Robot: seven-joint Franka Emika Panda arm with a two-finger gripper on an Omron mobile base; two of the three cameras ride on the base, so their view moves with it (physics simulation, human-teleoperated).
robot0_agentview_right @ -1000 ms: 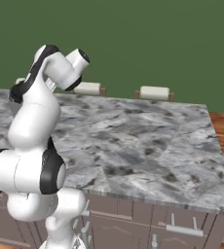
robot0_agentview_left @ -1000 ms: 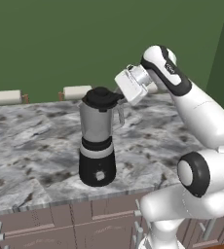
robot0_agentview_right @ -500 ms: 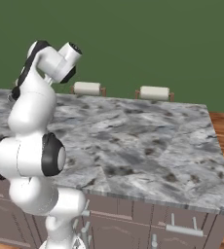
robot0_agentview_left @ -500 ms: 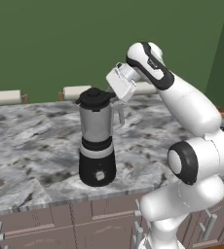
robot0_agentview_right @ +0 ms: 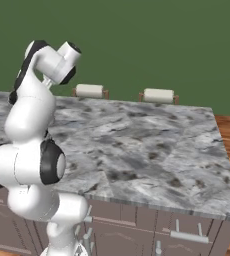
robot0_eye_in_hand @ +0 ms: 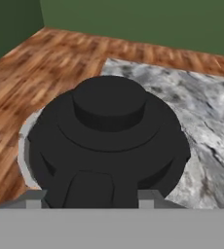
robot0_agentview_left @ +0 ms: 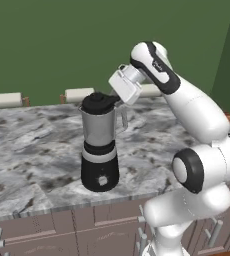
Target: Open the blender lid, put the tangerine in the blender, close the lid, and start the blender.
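Tool point(robot0_agentview_left: 112, 101) now closer, clamped on blender lid point(robot0_eye_in_hand: 106, 146).

The blender point(robot0_agentview_left: 100, 145) stands alone near the desk's point(robot0_agentview_left: 32, 150) front edge, with bare marble open to its left, behind it and far off to the right. Its lid point(robot0_agentview_left: 99, 104) blocks the jar mouth. Chair backs point(robot0_agentview_right: 89, 90) line the desk's far edge, well apart from the blender.
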